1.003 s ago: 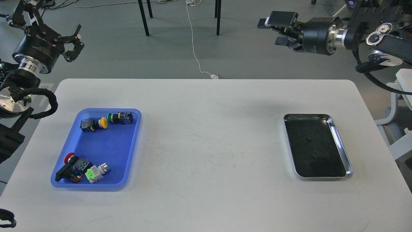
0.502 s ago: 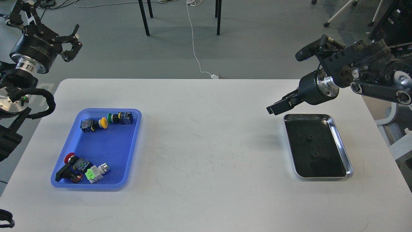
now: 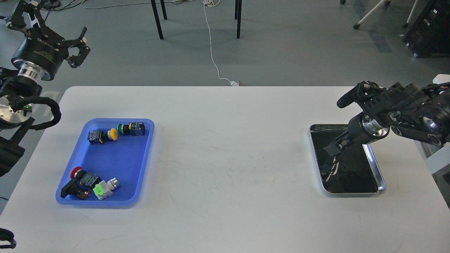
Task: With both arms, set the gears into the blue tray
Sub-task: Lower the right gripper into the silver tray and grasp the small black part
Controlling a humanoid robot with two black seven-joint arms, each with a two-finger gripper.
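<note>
The white rectangular table with rounded corners filled most of the head view, with grey floor beyond its far edge. The two black robot arms entered from opposite sides: the left arm rose along the left edge, and the right arm reached in from the right edge and angled downward over the table. The rectangular blue plastic tray with a raised rim lay on the left part of the table. The shiny silver metal tray with a dark bottom lay on the right part, well apart from the blue tray. The left gripper hung above the floor beyond the far-left table corner, with its clawed fingers spread apart and nothing between them. The right gripper pointed down into the far-left part of the silver tray; it was seen dark against the dark bottom, so it could not be told whether its fingers were apart or together. Four coloured push-button switches lay in the blue tray: a yellow-capped one and a green-capped one near its far end, and a red-capped one and a grey one with a bright green body near its near end. One tiny black round gear lay on the dark bottom of the silver tray, just beside the right gripper; the second gear could not be made out.
</note>
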